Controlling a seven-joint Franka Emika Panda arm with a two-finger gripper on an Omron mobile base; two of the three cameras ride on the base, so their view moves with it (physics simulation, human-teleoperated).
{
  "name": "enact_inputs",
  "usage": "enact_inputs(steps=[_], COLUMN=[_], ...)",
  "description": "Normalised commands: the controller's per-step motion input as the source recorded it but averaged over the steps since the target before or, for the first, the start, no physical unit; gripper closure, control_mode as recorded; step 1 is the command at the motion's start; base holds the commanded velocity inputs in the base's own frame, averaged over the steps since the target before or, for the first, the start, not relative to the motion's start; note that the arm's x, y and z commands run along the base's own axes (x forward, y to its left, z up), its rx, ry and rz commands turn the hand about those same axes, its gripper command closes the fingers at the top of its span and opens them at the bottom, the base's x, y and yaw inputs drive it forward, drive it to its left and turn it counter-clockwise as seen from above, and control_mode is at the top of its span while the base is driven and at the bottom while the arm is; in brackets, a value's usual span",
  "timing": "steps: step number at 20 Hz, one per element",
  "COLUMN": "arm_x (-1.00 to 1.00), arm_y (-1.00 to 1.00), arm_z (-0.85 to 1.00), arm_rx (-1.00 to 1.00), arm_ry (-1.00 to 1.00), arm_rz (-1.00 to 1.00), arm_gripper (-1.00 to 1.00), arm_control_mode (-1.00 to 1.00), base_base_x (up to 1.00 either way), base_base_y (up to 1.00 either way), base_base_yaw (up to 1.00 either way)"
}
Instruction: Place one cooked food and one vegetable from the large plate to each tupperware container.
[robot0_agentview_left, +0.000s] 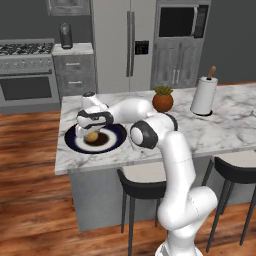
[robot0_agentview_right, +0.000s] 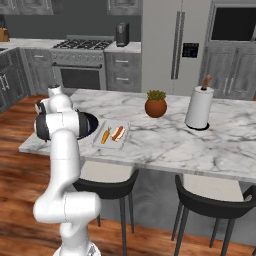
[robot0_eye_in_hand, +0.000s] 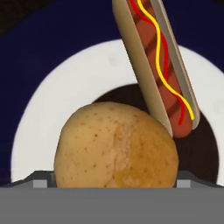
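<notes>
A: The potato (robot0_eye_in_hand: 116, 146) sits on the large plate (robot0_agentview_left: 116, 141), right between the wide-open gripper (robot0_eye_in_hand: 113, 181) tips, touching the hot dog (robot0_eye_in_hand: 159, 65) beyond it.

B: Risk?

A: It's round; closing off-centre could squirt it out or nudge the hot dog. One tupperware container (robot0_agentview_right: 98, 141) already holds a carrot (robot0_agentview_right: 105, 135) and sausage.

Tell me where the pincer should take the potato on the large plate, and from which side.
Grip the potato across its rounded middle, coming straight down from above. It lies on the large plate with the hot dog close beside one end, so the open pincer should probably straddle the flanks away from it.
</notes>
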Motion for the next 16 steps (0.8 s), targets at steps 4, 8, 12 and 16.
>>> enact_inputs(steps=[4, 8, 12, 16], arm_x=[-0.77, -0.88, -0.92, -1.00], arm_y=[-0.31, -0.72, -1.00, -1.00], arm_z=[0.55, 0.68, 0.46, 0.27], arm_rx=[0.00, 0.00, 0.01, 0.07], arm_ry=[-0.01, -0.01, 0.00, -0.02], arm_rz=[-0.02, -0.04, -0.10, -0.11], arm_gripper=[1.00, 1.00, 1.00, 1.00], arm_control_mode=[-1.00, -1.00, -1.00, -1.00], base_base_x=[0.00, 0.00, 0.00, 0.00], base_base_y=[0.00, 0.00, 0.00, 0.00], base_base_yaw=[0.00, 0.00, 0.00, 0.00])
